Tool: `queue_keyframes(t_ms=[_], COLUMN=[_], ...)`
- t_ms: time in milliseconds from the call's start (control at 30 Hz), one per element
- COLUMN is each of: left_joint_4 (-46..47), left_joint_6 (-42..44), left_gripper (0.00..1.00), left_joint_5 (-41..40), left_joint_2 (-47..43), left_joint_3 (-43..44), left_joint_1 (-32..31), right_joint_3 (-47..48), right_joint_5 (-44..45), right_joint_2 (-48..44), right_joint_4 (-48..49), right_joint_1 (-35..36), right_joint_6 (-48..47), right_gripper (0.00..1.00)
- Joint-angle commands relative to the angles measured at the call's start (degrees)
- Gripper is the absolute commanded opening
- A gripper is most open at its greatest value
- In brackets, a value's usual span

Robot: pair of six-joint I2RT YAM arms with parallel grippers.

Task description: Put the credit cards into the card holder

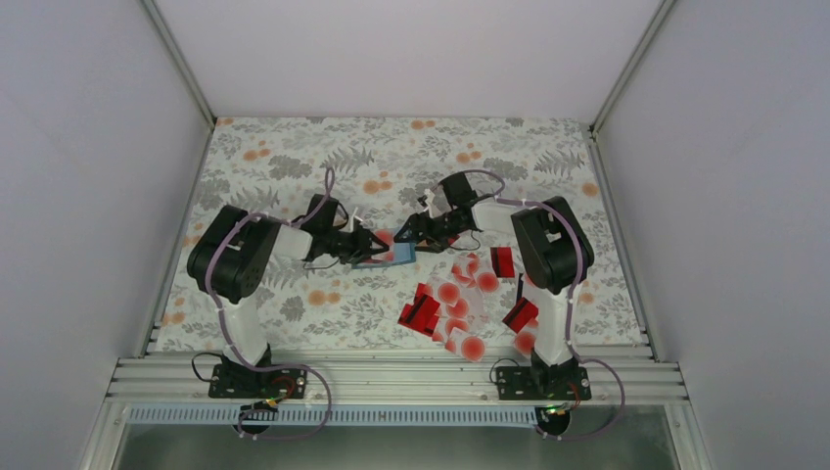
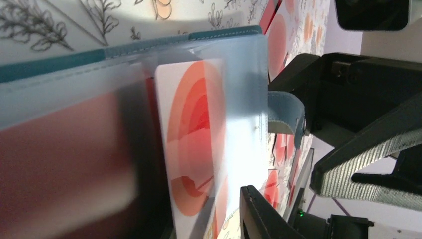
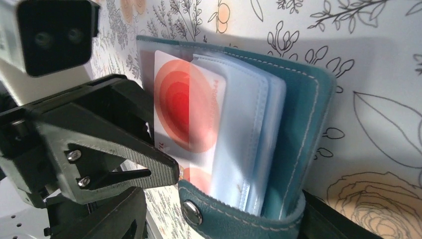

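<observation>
Card (image 3: 186, 104), pale with a red dot, is sitting just off the tips of the left pincer (image 1: 373, 249). Its jaws are standing slightly apart and, as far as the right wrist view is showing, pinching nothing. The card's far part is lying under a clear sleeve (image 3: 249, 129) of the holder (image 3: 298, 124), and a good part is sticking out.

The holder is lying open at the centre of the top view, between the two arms. The right pincer (image 1: 411, 235) is meeting it from the other side with jaws spread wide. One finger is lying against the strap (image 2: 283, 117), seemingly propping the cover rather than clamping it.

Loose cards (image 1: 455, 308) are lying heaped on the worktop (image 1: 294, 166) at the lower right of that view.

I am judging the step in hand to be seating this card. The next move is calling for a push on the exposed edge, straight along the sleeve, with the holder braced against sliding. After that comes a reach to the heap.
</observation>
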Motion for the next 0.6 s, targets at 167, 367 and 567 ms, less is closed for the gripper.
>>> queue_keyframes(t_ms=[167, 367, 567], left_joint_4=[-18.5, -28.2, -36.2], left_joint_6=[9.5, 12.8, 15.4], left_gripper=[0.37, 0.43, 0.6], left_joint_5=[-9.0, -14.5, -19.1], left_joint_2=[-2.8, -4.2, -3.5], left_joint_3=[6.0, 10.1, 14.9], left_joint_1=[-1.2, -2.0, -3.2], right_joint_3=[-2.5, -2.5, -1.7], right_joint_5=[2.9, 4.2, 5.0], right_joint_2=[-1.7, -2.2, -2.5], right_joint_4=[-0.5, -0.6, -0.7], right_joint_1=[1.2, 1.1, 1.2], right_joint_6=[-1.3, -1.2, -0.7], right_gripper=[0.69, 0.7, 0.7])
